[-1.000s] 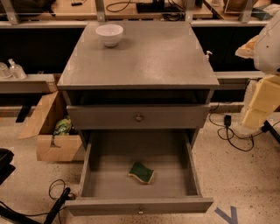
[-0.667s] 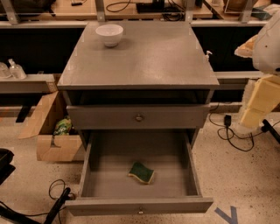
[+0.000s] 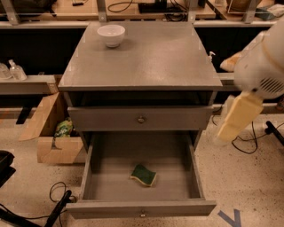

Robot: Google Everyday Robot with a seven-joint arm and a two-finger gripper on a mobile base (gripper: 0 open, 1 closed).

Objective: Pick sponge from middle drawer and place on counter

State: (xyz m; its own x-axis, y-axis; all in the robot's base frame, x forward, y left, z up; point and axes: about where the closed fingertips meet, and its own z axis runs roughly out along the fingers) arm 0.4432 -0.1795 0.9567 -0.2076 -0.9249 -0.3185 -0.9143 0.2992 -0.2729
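The sponge (image 3: 143, 174), dark green face up with a yellow foam edge, lies flat on the floor of the open middle drawer (image 3: 106, 177), a little right of its centre and nearer the front wall. The counter (image 3: 146, 57) is the grey top of the cabinet above it. My gripper (image 3: 234, 119) hangs off the white arm at the right edge of the camera view, beside the cabinet's right side. It is level with the closed upper drawer front (image 3: 140, 119), well above and to the right of the sponge, and touches nothing.
A white bowl (image 3: 111, 34) stands at the counter's back left. A cardboard box (image 3: 49, 133) sits on the floor left of the cabinet. Cables (image 3: 248, 146) lie on the floor to the right. A wooden workbench (image 3: 133, 9) runs behind.
The arm with my gripper has moved in from the right, closer to the cabinet and larger in view. The sponge, drawer and bowl have not moved.
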